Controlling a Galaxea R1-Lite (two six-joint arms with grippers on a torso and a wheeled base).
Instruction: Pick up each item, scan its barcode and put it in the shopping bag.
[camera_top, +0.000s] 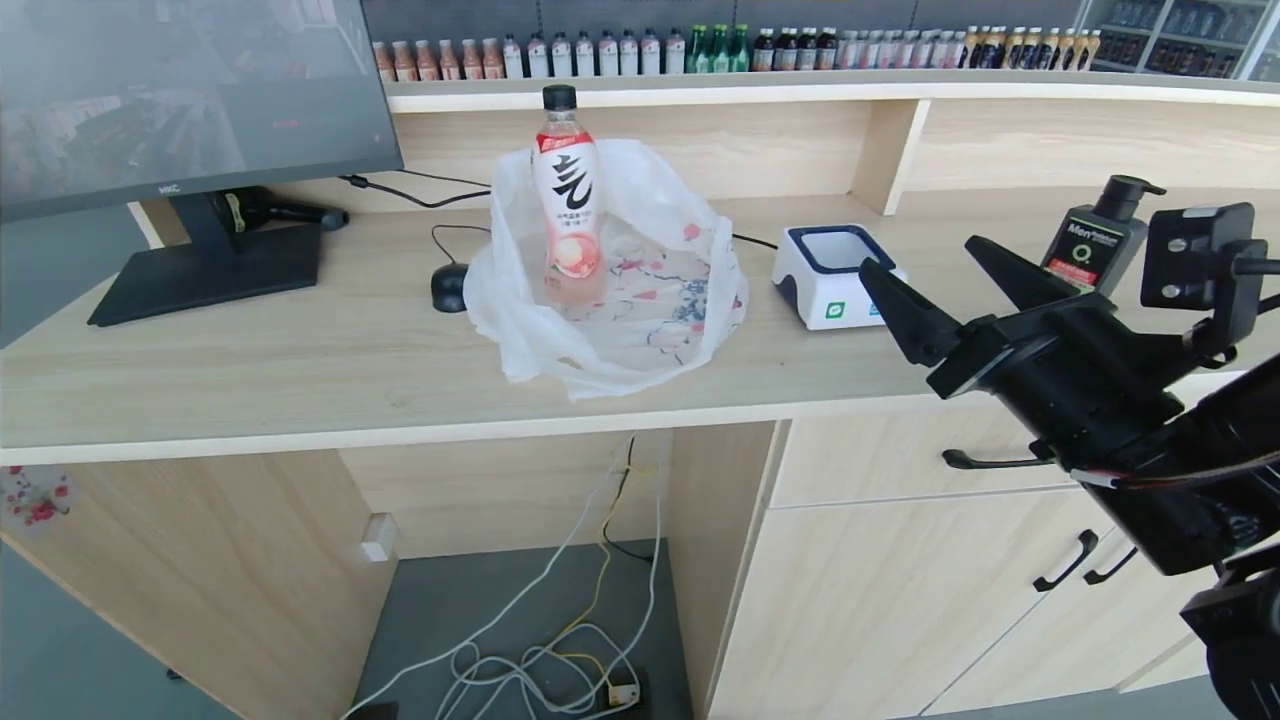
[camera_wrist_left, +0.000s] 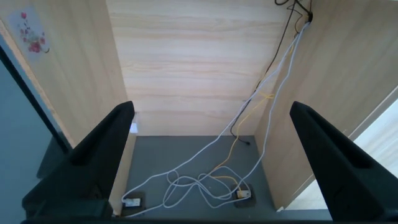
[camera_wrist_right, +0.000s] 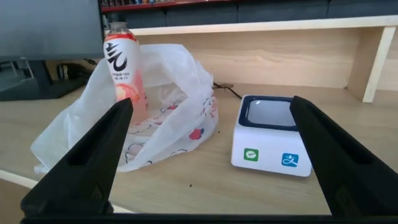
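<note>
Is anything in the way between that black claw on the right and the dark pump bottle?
Nothing visible is. The right end effector hangs open at the front edge of the counter; the pump bottle stands alone beyond it, to the right. The scanner sits to the bottle's left, off that path.

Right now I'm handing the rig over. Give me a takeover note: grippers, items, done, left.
Left gripper: open, empty, low in front of the counter, facing the open space with the floor cables.
Right gripper: open, empty, by the counter's front edge near the barcode scanner.
Done: the pink drink bottle stands upright in the white shopping bag; whether it was scanned cannot be told.
Left: the dark pump bottle stands on the counter to the right of the scanner. Pick it up, scan it and bag it.
</note>
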